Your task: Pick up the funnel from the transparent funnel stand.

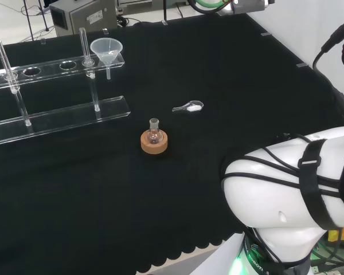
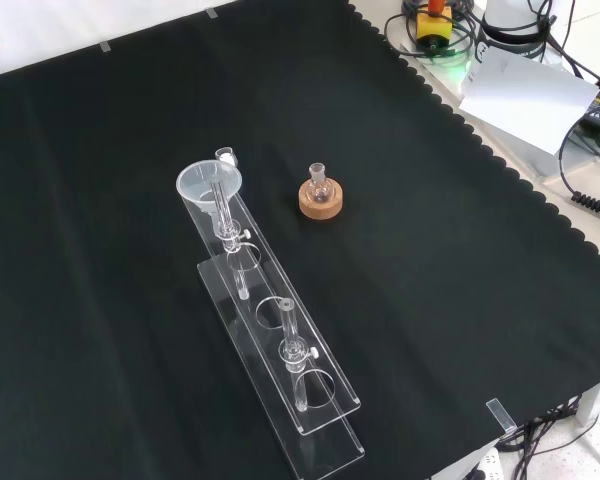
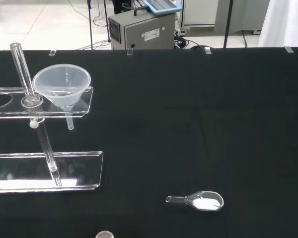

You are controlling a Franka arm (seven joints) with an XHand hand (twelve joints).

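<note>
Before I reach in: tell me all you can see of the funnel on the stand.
The funnel is clear, plastic-looking, with a wide cone mouth up and a short narrow stem pointing down. It sits upright in the end hole of the transparent funnel stand, its stem hanging free below the upper shelf. A vertical post stands beside it. Nothing else touches it.

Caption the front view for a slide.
Funnel seated in the clear stand, small flask on cork ring nearby.
</note>
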